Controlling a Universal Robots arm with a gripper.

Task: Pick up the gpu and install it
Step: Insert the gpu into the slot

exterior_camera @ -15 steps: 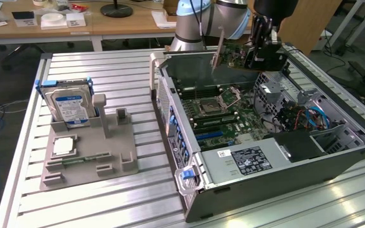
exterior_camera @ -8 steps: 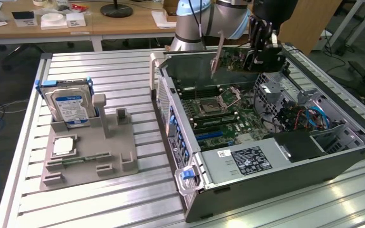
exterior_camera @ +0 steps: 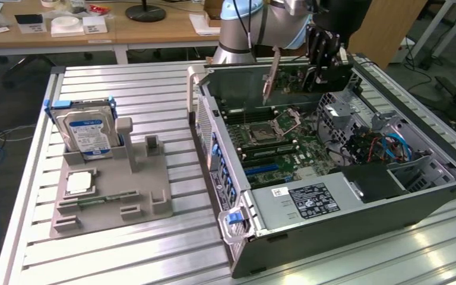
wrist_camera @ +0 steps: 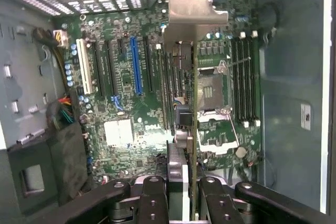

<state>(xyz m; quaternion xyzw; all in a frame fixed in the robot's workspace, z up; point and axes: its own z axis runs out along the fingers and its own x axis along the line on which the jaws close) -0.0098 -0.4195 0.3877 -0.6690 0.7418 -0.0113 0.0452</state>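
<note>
End effector (wrist_camera: 181, 188) clamps gpu (wrist_camera: 193, 93) edge-on above motherboard (wrist_camera: 126, 103); exterior view shows hard drive (exterior_camera: 85, 133) on stand (exterior_camera: 109, 199)

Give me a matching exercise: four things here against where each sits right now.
Things: 1 gpu; 2 hard drive; 3 power supply; 4 long blue slot.
Places: A upright in the grey holder beside the case; B on the motherboard; C held by the gripper above the open case; D case end nearest the exterior camera, label showing.
Pairs: 1-C; 2-A; 3-D; 4-B.
</note>
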